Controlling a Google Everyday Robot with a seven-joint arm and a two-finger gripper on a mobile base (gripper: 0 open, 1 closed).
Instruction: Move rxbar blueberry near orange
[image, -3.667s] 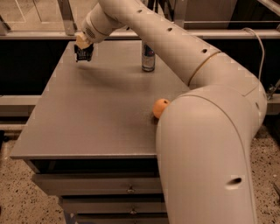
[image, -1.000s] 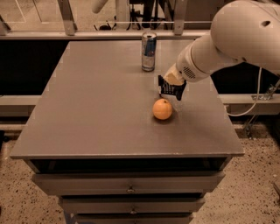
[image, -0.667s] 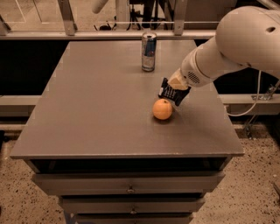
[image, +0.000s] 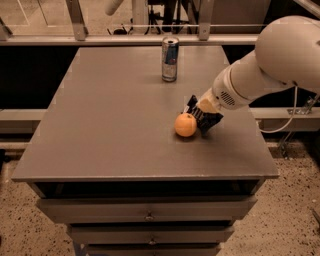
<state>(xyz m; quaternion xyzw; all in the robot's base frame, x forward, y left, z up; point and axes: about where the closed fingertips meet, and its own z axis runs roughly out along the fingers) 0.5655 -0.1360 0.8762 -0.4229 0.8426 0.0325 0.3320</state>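
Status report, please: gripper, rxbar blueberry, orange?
Gripper low, close beside orange. Rxbar blueberry held in gripper. Can stands far back, not in way.

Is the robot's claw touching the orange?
Cannot tell. In the camera view the gripper sits low beside the orange; the held bar's outline meets the orange's, but neither contact nor a gap shows plainly.

One high front view, angled down onto the table (image: 110, 125), tool (image: 202, 119) just beside the orange (image: 185, 125)
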